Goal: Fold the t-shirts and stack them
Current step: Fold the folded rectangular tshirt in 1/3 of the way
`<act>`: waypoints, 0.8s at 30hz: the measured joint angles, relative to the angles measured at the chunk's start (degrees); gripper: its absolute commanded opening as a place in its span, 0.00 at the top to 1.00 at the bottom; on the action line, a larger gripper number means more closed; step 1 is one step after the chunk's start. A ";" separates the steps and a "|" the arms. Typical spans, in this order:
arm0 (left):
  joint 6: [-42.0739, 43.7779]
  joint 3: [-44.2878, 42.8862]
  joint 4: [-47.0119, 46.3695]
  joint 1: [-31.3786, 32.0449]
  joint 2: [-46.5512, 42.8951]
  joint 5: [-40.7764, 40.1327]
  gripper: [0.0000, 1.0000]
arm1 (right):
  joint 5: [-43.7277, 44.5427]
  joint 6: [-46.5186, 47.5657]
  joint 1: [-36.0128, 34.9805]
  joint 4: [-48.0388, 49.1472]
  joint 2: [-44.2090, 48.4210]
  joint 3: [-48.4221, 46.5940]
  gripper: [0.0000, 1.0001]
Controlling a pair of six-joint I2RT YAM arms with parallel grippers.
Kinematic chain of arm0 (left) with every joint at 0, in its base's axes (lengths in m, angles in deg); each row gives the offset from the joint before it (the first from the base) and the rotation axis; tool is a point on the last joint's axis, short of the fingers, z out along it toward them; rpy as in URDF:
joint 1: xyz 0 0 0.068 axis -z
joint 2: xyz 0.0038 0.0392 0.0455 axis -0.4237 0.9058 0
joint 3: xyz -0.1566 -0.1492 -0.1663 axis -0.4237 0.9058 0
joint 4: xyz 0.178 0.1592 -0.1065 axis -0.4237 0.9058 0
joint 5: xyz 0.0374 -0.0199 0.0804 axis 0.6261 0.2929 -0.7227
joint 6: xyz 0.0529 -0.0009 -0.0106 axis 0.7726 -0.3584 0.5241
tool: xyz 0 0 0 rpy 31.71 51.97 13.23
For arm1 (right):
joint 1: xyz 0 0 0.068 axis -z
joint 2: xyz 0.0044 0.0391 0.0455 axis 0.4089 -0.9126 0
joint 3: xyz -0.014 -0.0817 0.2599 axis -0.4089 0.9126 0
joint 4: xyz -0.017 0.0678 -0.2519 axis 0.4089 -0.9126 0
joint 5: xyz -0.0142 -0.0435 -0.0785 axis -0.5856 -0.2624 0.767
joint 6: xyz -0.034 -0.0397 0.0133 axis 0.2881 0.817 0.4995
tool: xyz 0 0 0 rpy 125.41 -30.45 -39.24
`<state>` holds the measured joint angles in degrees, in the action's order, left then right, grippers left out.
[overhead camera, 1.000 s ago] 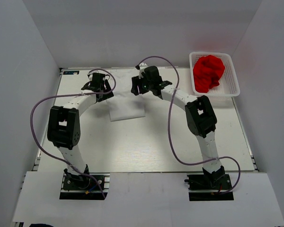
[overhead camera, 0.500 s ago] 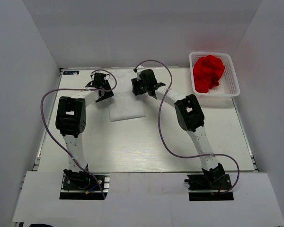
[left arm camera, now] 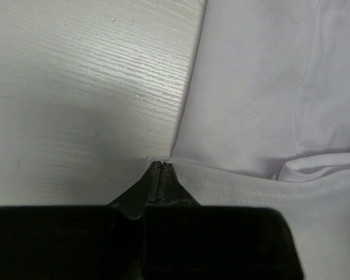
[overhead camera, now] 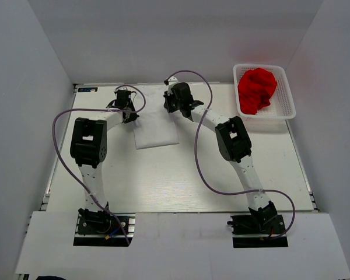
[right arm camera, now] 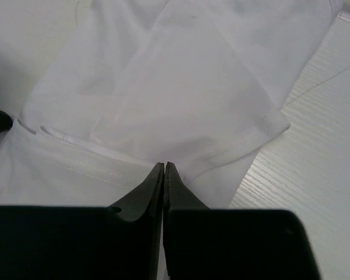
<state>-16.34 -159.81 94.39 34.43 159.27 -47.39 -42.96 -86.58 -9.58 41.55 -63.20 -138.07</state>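
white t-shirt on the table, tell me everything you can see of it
The white t-shirt is plain, soft cloth with stitched hems, partly folded into a rough rectangle, its layers overlapping and lightly creased. It lies flat on the pale wood-grain table, toward the far side. The left hand is shut on a hem corner at its left edge; the right hand is shut on layered hem at its right side.
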 measured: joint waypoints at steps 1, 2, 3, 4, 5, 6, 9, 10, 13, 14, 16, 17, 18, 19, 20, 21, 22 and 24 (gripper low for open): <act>0.00 0.02 -0.39 0.00 -0.02 0.11 1.00 | -0.11 -0.11 0.02 0.04 0.00 0.00 1.00; 0.00 0.24 -0.72 0.00 -0.02 0.17 1.00 | -0.22 -0.24 0.07 0.09 0.00 0.00 1.00; 0.00 1.53 -2.40 0.00 -0.57 0.20 1.00 | -0.31 -0.28 0.09 0.11 0.00 0.00 1.00; 0.00 3.39 -4.17 0.02 -1.46 0.15 1.00 | -0.48 -0.31 0.13 0.13 0.00 0.00 1.00; 0.02 6.10 -6.29 0.09 -2.95 0.11 1.00 | -0.61 -0.31 0.22 0.15 0.00 0.00 1.00; 0.00 8.81 -7.74 0.09 -4.70 0.11 1.00 | -0.70 -0.31 0.28 0.22 0.00 0.02 1.00; 0.20 15.08 -11.23 0.13 -10.19 0.22 1.00 | -1.05 -0.28 0.39 1.36 0.85 1.79 1.00; 0.42 16.11 -12.39 0.26 -11.78 0.28 1.00 | -1.25 -0.24 0.37 1.79 1.86 3.69 1.00; 1.44 17.09 -16.04 0.55 -15.58 0.35 1.00 | -1.33 0.15 0.39 2.99 5.49 9.62 1.00; 1.79 17.18 -17.29 0.61 -16.76 0.61 1.00 | -1.44 0.20 0.39 3.50 7.02 11.67 1.00; 2.34 17.18 -19.43 0.68 -18.40 1.46 1.00 | -1.44 0.17 0.37 4.94 9.86 15.04 1.00; 2.64 17.18 -20.35 0.76 -18.91 1.86 1.00 | -1.40 0.20 0.39 5.42 11.30 16.48 1.00; 2.99 17.20 -21.09 0.90 -19.15 2.23 1.00 | -1.20 0.22 0.39 5.90 12.41 17.27 1.00; 3.28 17.22 -21.64 1.05 -19.28 2.78 1.00 | -0.90 0.22 0.37 6.60 13.46 17.92 1.00; 3.61 17.31 -22.14 1.16 -19.30 3.23 1.00 | -0.59 0.24 0.37 7.23 14.23 18.23 1.00; 3.91 17.51 -22.58 1.25 -19.30 3.61 1.00 | -0.42 0.24 0.37 7.85 14.80 18.27 1.00; 4.13 17.55 -22.53 1.27 -19.30 3.76 1.00 | -0.13 0.24 0.37 8.57 15.19 18.27 1.00; 4.52 17.55 -22.71 1.27 -19.23 4.15 1.00 | 0.55 0.24 0.44 9.60 15.43 18.25 1.00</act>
<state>-11.81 -142.26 71.69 35.70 140.04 -43.24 -42.41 -86.34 -9.14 51.15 -47.77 -119.82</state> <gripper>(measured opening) 0.022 0.011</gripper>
